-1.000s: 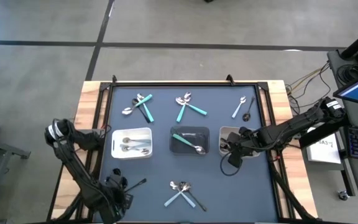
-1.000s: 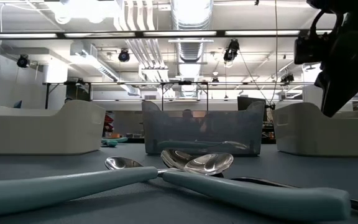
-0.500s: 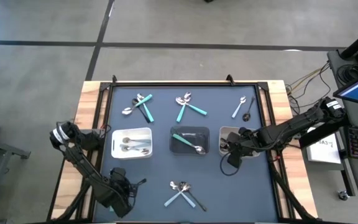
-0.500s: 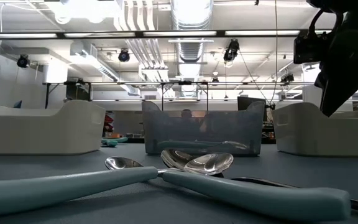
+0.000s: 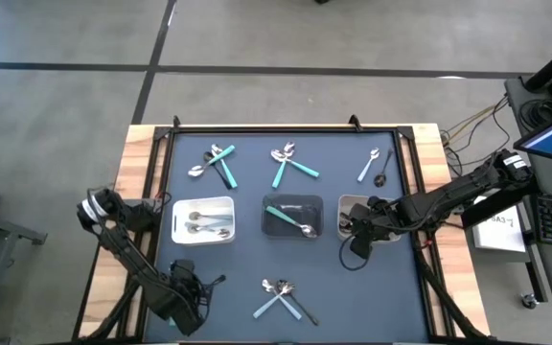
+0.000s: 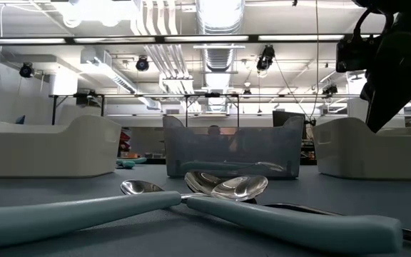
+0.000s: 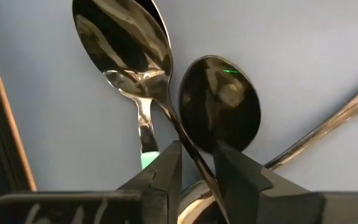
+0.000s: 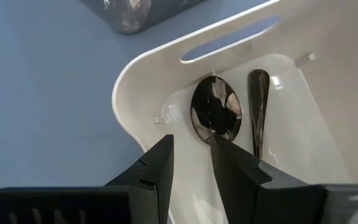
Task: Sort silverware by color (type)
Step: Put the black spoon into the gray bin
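Note:
My left gripper (image 5: 188,287) (image 7: 197,149) is down at the mat's near-left part, open around a dark spoon (image 7: 219,102). Beside that spoon lie a shiny spoon (image 7: 126,43) with a teal handle and a silver handle (image 7: 328,127). My right gripper (image 5: 357,233) (image 8: 191,146) hangs over the right white tray (image 5: 345,204), open above a dark spoon (image 8: 215,112), next to another dark utensil (image 8: 258,106) in that tray. Loose silverware lies in piles at the far left (image 5: 217,163), far middle (image 5: 290,163), far right (image 5: 377,168) and near middle (image 5: 281,292). My left gripper has the dark spoon's neck (image 7: 194,155), just behind the bowl, between its two open fingers. It comes from above, with the fingers across the spoon. The bowl lies low by the shiny spoon's bowl. The handle is hidden under the gripper. My right gripper is open above the dark spoon, and the fingers hide the handle. It comes from above, pointing down into the tray. The bowl sits low inside the tray.
The left white tray (image 5: 178,222) holds silver pieces. The grey middle tray (image 5: 268,226) holds a teal-handled spoon. In the low view, teal-handled spoons (image 6: 227,187) lie in front of the grey tray (image 6: 230,146). A dark frame and a wooden border (image 5: 142,172) edge the mat.
My left arm has shifted, and its gripper has moved a little toward the table's right and far side over the near-left utensils. It has held still since then.

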`<action>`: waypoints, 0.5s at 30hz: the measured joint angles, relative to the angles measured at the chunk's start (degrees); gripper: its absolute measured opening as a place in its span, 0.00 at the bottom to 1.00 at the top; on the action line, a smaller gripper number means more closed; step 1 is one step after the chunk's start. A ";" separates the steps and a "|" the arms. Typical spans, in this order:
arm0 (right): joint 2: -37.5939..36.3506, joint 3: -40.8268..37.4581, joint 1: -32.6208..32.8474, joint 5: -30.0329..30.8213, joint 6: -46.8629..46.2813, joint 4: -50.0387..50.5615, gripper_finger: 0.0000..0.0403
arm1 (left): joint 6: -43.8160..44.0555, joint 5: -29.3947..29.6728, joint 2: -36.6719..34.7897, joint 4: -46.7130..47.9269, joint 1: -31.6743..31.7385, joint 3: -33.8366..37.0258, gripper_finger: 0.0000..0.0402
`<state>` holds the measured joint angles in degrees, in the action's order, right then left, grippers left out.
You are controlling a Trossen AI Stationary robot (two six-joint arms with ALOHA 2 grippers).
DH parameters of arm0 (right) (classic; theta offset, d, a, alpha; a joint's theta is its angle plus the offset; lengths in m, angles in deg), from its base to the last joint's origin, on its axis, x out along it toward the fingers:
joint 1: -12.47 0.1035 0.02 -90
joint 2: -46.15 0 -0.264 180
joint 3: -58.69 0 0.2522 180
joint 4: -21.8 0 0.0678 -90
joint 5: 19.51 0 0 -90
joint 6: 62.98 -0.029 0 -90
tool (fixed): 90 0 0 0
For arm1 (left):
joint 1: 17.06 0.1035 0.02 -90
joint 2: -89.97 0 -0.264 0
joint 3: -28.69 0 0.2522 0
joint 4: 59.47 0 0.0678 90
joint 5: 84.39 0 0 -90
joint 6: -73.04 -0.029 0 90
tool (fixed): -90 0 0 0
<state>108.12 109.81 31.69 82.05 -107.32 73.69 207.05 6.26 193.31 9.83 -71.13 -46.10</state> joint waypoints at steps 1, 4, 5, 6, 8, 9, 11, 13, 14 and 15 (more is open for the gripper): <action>0.00 0.00 0.00 0.00 0.00 -0.01 0.24 | 0.01 -0.05 0.27 -0.09 0.00 -0.03 0.19; 0.00 0.00 0.00 -0.01 -0.03 -0.01 0.24 | 0.03 -0.95 1.54 -0.48 0.03 -0.18 0.19; 0.00 0.00 0.00 -0.01 -0.02 0.00 0.24 | 0.03 -1.29 1.88 -0.58 0.07 -0.18 0.19; 0.00 0.00 0.00 -0.01 -0.02 -0.02 0.24 | 0.03 -1.40 2.08 -0.58 0.07 -0.18 0.19; 0.00 0.00 0.00 0.01 -0.03 -0.02 0.24 | 0.05 -1.50 2.11 -0.61 0.07 -0.15 0.19; 0.00 0.00 0.00 0.00 -0.02 -0.04 0.24 | 0.05 -1.59 2.00 -0.67 0.07 -0.12 0.19; 0.00 0.00 0.00 0.01 -0.01 -0.03 0.24 | 0.05 -1.61 1.65 -0.78 0.07 -0.05 0.19; 0.00 0.00 0.00 0.01 0.34 -0.04 0.24 | 0.05 -1.63 1.30 -0.74 0.07 -0.05 0.16; 0.00 0.00 0.00 -0.01 0.46 -0.06 0.24 | 0.12 -1.70 1.19 -0.76 0.07 -0.05 0.14; 0.00 0.00 0.00 0.01 0.52 -0.07 0.24 | 0.12 -2.00 1.17 -0.76 0.07 -0.03 0.11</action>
<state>108.12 109.81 31.69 82.06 -106.80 73.62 207.17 4.26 194.48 9.07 -71.06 -46.13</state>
